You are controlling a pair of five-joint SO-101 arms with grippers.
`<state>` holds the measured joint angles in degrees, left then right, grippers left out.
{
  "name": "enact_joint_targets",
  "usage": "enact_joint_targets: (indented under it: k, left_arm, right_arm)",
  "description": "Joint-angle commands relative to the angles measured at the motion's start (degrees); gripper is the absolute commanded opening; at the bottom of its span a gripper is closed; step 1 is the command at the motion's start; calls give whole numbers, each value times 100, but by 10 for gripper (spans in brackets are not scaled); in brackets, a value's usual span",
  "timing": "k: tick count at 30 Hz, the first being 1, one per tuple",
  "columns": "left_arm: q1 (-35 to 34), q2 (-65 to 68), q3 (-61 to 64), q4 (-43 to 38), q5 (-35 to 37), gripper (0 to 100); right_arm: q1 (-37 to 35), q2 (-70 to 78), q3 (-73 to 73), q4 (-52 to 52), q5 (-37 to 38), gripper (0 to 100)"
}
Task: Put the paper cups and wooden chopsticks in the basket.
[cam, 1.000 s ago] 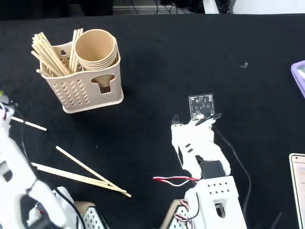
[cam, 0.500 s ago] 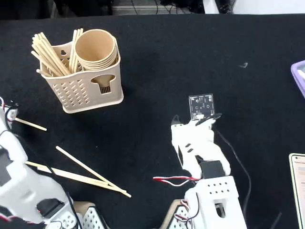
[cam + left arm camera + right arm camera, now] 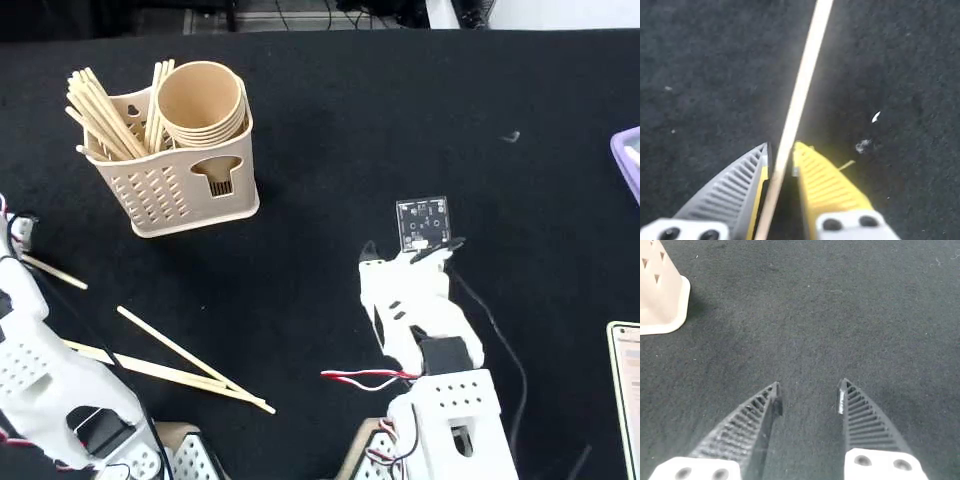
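No text, label or number is legible.

Cups (image 3: 200,97) and chopsticks (image 3: 103,112) in basket (image 3: 172,192)

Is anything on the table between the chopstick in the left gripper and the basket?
Nothing visible: bare table separates the chopstick, between the left gripper's closing fingers, from the basket. The loose chopsticks lie nearer the arms.

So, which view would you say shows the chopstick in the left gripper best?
The left wrist view: the chopstick is close up, between the left gripper's fingers. The high view gives a short free end beside that arm; the right wrist view faces the basket and table.
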<state>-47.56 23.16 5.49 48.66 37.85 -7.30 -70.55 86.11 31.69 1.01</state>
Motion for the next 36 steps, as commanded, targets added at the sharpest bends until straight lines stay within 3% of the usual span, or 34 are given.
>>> enact_joint_targets:
  k: [1, 8, 15, 21, 25, 31, 36]
  left_arm:
    - [-92, 35, -171, 79, -26, 41]
    - [-523, -818, -215, 167, -123, 32]
    - [-391, -2207, 57, 2215, -765, 32]
    - [154, -3051, 945, 3253, -1776, 31]
    - [514, -3798, 1842, 3323, -1846, 31]
    - [1033, -5187, 3301, 2716, -2505, 34]
    - [1569, -5881, 4277, 2752, -2242, 66]
  right_arm:
    - [-79, -119, -22, -123, 44, 184]
    - [-79, -119, -22, -123, 44, 184]
    - [-79, -119, -40, -123, 44, 184]
    - [-79, -119, -40, -123, 44, 184]
    - [-79, -119, -40, -123, 44, 184]
    - [-79, -119, -40, -123, 44, 184]
    - [-79, -119, -48, -123, 44, 184]
